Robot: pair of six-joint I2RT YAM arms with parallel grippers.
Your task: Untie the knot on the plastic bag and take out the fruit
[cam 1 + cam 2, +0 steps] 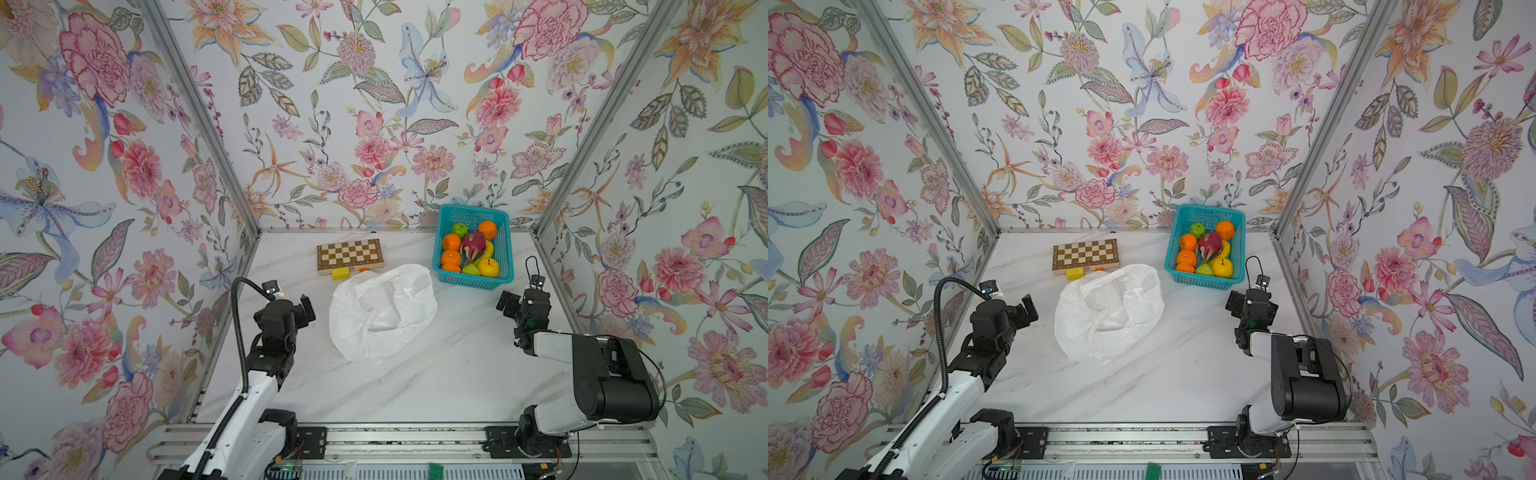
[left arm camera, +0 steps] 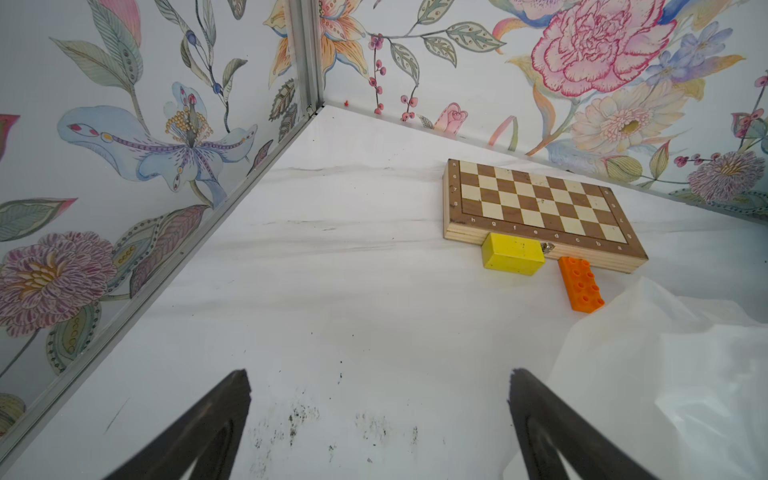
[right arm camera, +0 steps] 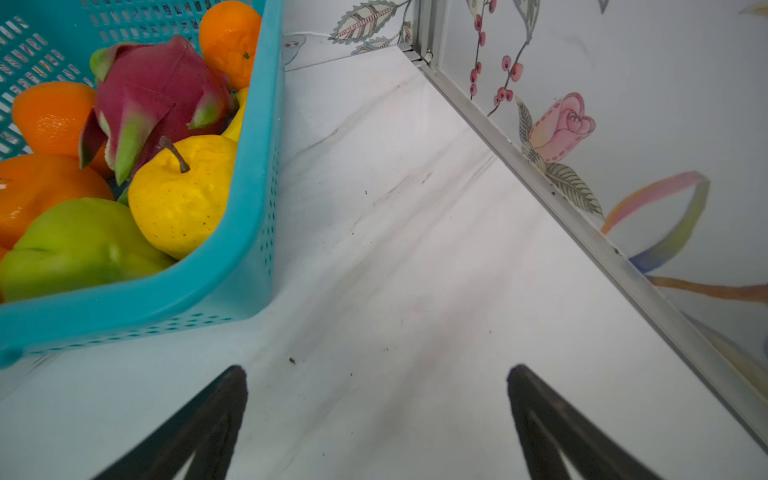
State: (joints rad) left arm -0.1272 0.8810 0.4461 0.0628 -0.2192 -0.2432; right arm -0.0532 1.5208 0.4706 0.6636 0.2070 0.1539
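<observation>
**Empty-handed: left gripper [image 2: 379, 376] and right gripper [image 3: 376, 372] spread wide, plastic bag [image 1: 382, 316] slack, fruit [image 1: 471, 253] in the basket**

Seen from above, two robot arms stand at the near edge of a white marble-patterned table [image 1: 415, 386] walled with flowered paper. The left gripper hovers at the left of the table and the right gripper at the right. Each wrist view shows two dark jaws set far apart with only bare tabletop between them. Neither touches anything.

The plastic bag lies between them in the middle of the table, well apart from both. It is crumpled, low and loose, and no colour shows through its thin white film, so it looks empty. The knot cannot be made out, and the mouth appears to lie open.

The fruit sits in a teal basket [image 1: 471, 283] at the far right, just beyond the bag. It holds oranges, a magenta dragon fruit, a yellow apple and green pieces (a banana is tucked among them). The basket walls likely keep the round pieces from rolling.

Far and left of the basket lies a folded chessboard [image 1: 350, 254]. A yellow block [image 2: 513, 253] and an orange block [image 2: 579, 282] rest against its near edge.

Judging by this layout, the task looks complete. The arms seem kept wide to leave the bag clear.
</observation>
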